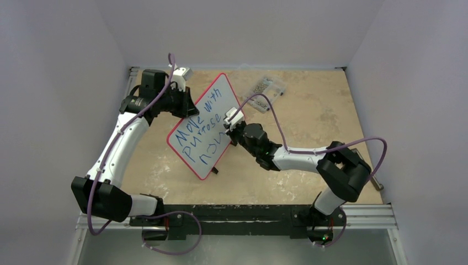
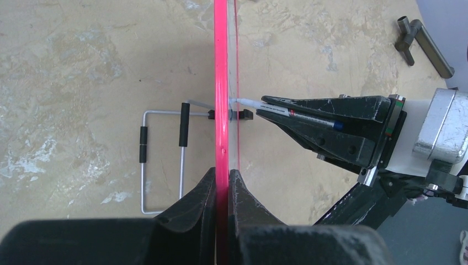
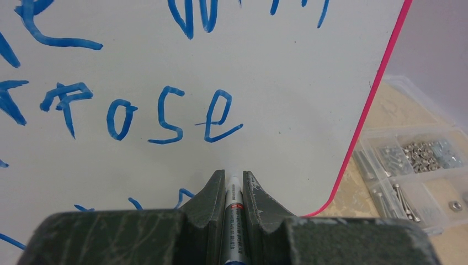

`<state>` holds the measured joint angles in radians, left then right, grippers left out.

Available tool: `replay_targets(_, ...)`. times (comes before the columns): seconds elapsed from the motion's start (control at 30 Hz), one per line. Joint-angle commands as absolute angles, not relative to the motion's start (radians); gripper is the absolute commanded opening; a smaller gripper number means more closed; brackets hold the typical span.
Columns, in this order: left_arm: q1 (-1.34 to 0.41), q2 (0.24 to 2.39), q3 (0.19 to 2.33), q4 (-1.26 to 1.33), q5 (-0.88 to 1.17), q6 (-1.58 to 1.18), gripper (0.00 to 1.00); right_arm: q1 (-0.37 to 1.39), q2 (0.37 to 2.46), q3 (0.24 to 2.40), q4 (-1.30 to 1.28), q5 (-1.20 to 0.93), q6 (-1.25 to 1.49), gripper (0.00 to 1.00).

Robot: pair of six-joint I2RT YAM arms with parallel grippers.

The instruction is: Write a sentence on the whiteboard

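While left pincer (image 2: 221, 179) is clamping whiteboard (image 1: 205, 130) rim, right pincer (image 3: 233, 178) is gripping marker (image 3: 233, 212); light, steady tip pressure advisable.

Sentence (image 3: 161, 113) cut off top/left, rt wrist view.

Your marker (image 3: 234, 190) is white with a red band. Ahead of its tip you have blue letters (image 3: 165, 113) on a white board (image 3: 292, 77); right of it, a pink-red rim (image 3: 365, 117) and mottled tan table (image 3: 346, 193).
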<state>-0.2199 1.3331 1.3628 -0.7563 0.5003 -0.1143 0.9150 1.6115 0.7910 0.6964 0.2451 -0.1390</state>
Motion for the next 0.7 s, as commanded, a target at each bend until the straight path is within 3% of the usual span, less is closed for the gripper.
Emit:
replay_targets(0.0, -0.23, 1.332, 1.373, -0.748, 0.541, -0.09, 0.0, 0.922, 1.552, 0.826, 0.721, 0.195, -0.12, 0.0)
replay_targets(0.67, -0.23, 1.319, 1.374, -0.759, 0.516, -0.083, 0.0, 0.922, 1.193, 0.681, 0.559, 0.297, -0.058, 0.0)
